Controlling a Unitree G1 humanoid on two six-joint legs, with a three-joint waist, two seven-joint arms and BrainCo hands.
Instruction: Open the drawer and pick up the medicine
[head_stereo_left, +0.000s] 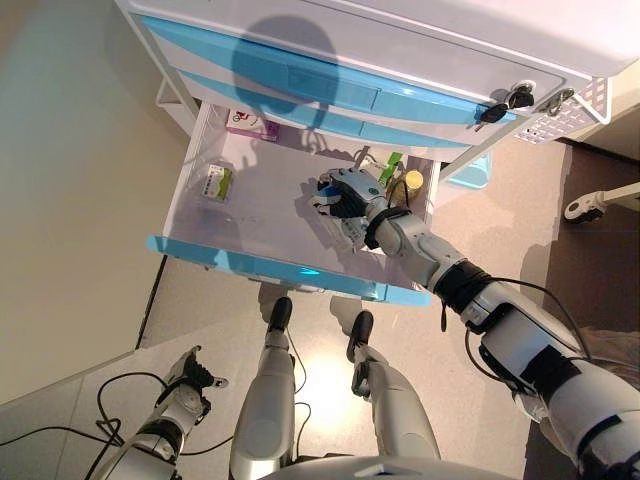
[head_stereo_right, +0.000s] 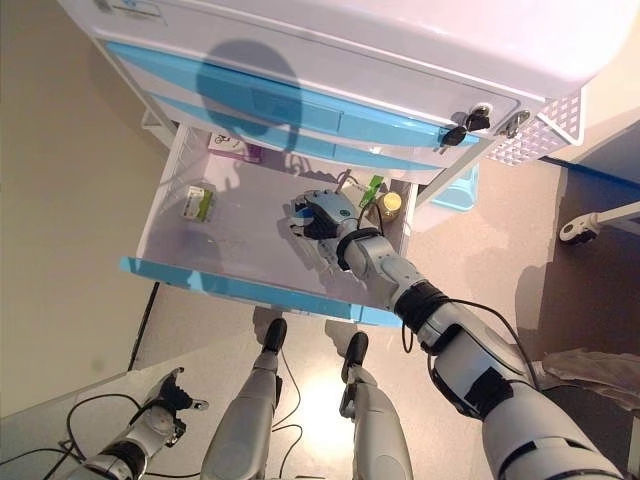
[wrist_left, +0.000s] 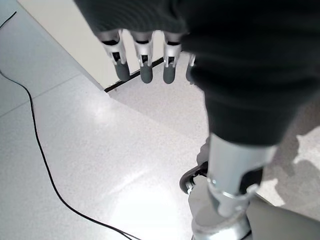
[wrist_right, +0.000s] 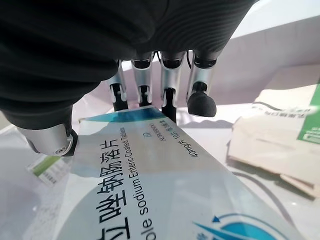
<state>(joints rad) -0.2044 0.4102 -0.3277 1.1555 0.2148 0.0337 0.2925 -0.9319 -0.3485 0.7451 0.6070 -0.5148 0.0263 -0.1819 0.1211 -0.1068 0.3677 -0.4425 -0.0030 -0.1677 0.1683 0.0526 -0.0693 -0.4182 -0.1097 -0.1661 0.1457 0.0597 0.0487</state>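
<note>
The medicine box (wrist_right: 165, 185) is already in your right hand (head_stereo_left: 345, 195), inside the open drawer (head_stereo_left: 290, 268). From the left eye view, you can see the drawer pulled well out of the cabinet (head_stereo_left: 420, 60), its blue front toward the robot, and the right arm reaching over that front so the hand sits above the drawer floor, toward its right side; the blue-and-white box shows between the fingers there. A green box (head_stereo_left: 217, 182) lies apart on the left side of the drawer, a pink-marked pack (head_stereo_left: 250, 123) sits at the back under the cabinet, and a yellow-capped bottle (head_stereo_left: 413, 181) stands in the right back corner just beside the hand. The right eye view gives you the same layout and shows the left hand (head_stereo_right: 165, 400) low by the floor, well away from the drawer, out of the job. In the left wrist view its fingers (wrist_left: 145, 70) hang straight over bare floor, holding nothing. The right wrist view settles the grip: the fingers (wrist_right: 200, 102) curl over the far edge of the box and the thumb (wrist_right: 50, 140) presses its left edge near the far end, so the box is pinched across its width, probably so it can be raised flat. A beige packet (wrist_right: 272, 145) lies beyond it. Lifting clear of the drawer looks like what remains.
</note>
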